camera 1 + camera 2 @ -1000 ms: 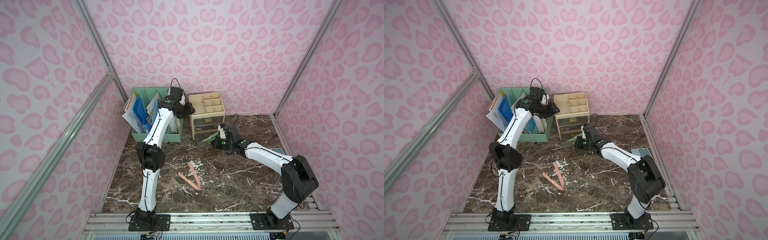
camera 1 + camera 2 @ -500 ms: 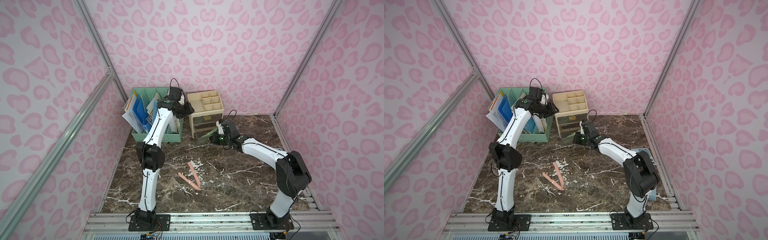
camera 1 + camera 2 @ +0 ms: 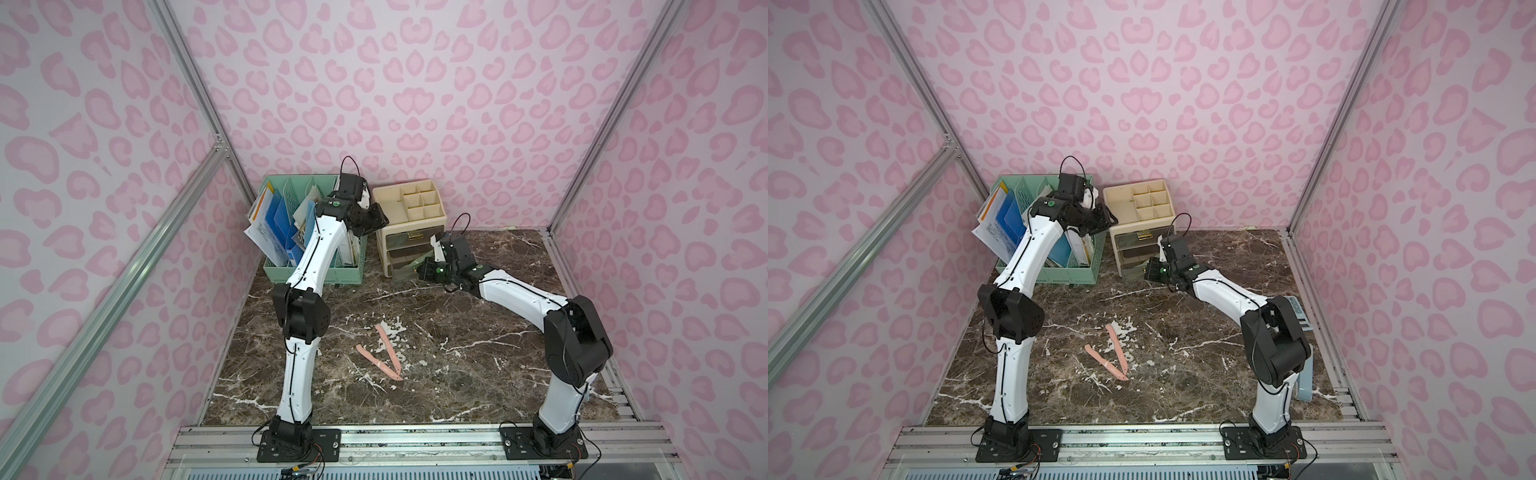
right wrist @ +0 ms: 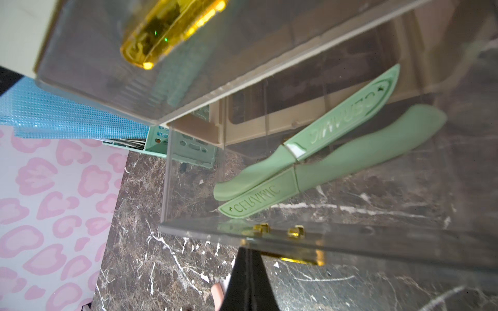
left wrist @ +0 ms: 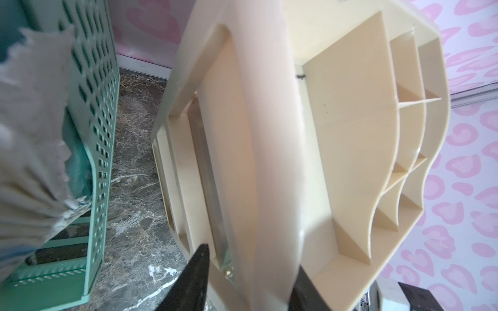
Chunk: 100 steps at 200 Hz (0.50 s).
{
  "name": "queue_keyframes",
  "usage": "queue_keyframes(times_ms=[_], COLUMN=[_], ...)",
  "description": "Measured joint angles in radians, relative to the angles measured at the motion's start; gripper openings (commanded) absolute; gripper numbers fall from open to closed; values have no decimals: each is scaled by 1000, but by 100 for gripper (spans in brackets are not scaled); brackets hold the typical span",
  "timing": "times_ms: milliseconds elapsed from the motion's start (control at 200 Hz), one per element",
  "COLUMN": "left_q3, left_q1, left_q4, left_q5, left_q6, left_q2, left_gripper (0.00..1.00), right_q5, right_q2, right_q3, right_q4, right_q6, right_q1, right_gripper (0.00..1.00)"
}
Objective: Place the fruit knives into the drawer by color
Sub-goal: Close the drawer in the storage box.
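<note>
The right gripper, fingers pressed together, sits at the front of the pulled-out clear drawer, where two mint green knives lie side by side. The left gripper straddles the rim of the cream organizer, upper centre; whether it clamps the rim cannot be told. In both top views, two pink knives form a V mid-frame on the marble table.

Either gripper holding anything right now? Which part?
Right gripper: shut, empty, tips against the clear front of the open drawer. Left gripper straddles a side wall of the organizer; clamped or not, cannot tell.
</note>
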Motion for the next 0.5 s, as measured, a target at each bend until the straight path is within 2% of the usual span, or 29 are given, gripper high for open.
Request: queue_keyframes(times_ms=[500], left_q3=[0], left_q1=[7], left_q4=[1], left_q5=[18], left_q6=[0], left_q2=[3], left_gripper=[43], right_q5=[-1], right_q2=[74], right_q3=[94], right_q4=[3], right_q6=[0], right_q1=[-1], right_gripper=[0])
